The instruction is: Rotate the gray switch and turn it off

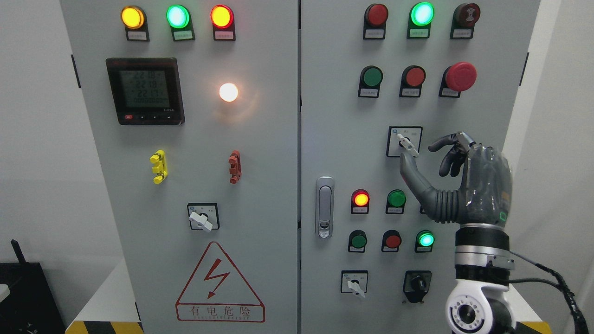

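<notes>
Gray switch [407,144] lever slants down-right on its square plate, thumb [408,164] just beneath.

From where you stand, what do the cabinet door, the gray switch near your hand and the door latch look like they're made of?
Cabinet door: probably painted sheet metal, smooth light gray with a soft sheen. Gray switch: likely molded plastic, a pale matte lever on a printed plate. Door latch: silvery, looks like cast or plated metal. Right hand is beside the switch.
</notes>
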{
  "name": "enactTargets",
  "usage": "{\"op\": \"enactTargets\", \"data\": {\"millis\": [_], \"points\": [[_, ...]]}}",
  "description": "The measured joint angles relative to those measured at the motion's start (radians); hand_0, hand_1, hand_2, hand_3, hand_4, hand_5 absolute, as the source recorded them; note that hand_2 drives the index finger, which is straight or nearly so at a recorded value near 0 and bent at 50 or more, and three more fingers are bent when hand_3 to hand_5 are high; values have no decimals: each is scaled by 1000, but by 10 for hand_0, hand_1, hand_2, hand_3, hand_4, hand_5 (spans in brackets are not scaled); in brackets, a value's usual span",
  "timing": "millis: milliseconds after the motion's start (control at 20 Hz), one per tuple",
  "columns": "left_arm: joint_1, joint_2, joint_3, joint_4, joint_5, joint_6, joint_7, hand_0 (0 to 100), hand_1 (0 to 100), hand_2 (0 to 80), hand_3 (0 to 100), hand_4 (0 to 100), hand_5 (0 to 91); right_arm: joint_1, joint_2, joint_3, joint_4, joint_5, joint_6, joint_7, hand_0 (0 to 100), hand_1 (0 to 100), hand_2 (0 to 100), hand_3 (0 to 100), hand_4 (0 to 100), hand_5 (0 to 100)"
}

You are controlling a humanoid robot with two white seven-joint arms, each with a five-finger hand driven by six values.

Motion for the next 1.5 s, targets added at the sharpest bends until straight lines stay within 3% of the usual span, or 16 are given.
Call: {"op": "enactTargets", "data": {"millis": [1500], "points": [[0, 0, 0, 0, 0, 1, 0, 120, 389, 0, 0, 0, 0, -54, 6, 5, 71, 0, 26, 0, 91, 472, 599, 926, 952, 1000]]}}
